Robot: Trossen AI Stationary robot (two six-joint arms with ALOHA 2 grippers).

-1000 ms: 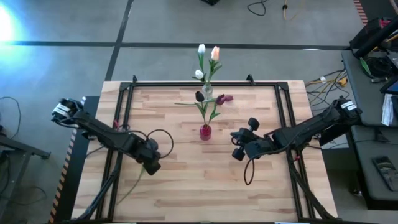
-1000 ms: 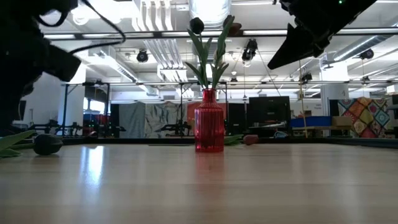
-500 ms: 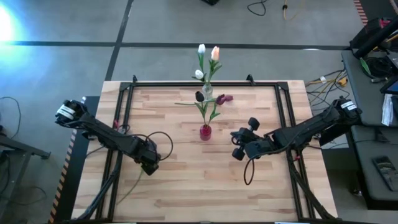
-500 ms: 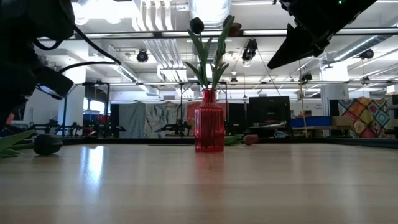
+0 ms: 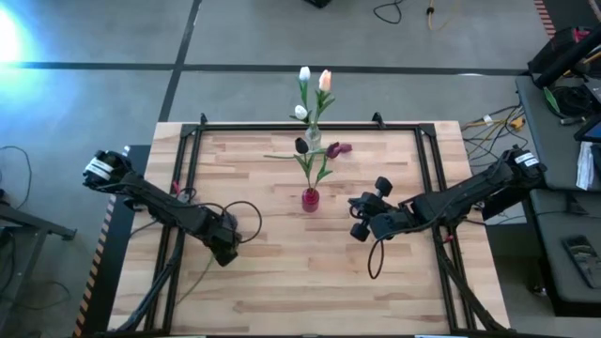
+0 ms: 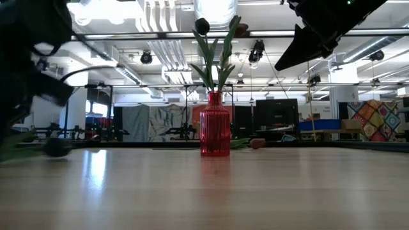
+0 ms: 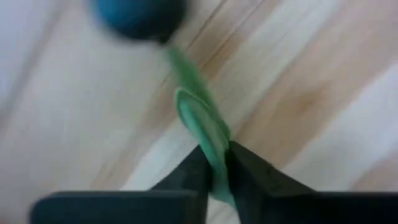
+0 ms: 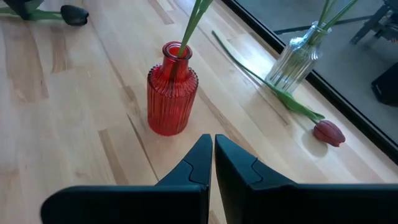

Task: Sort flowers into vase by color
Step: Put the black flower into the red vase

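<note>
The left gripper (image 7: 216,177), low over the table's (image 5: 282,282) left side, pinches the green stem of a dark-headed tulip (image 7: 138,14), while the right gripper (image 8: 213,163) hovers with fingers together near the red vase (image 8: 170,99) holding 2 dark tulips (image 5: 301,145).
</note>
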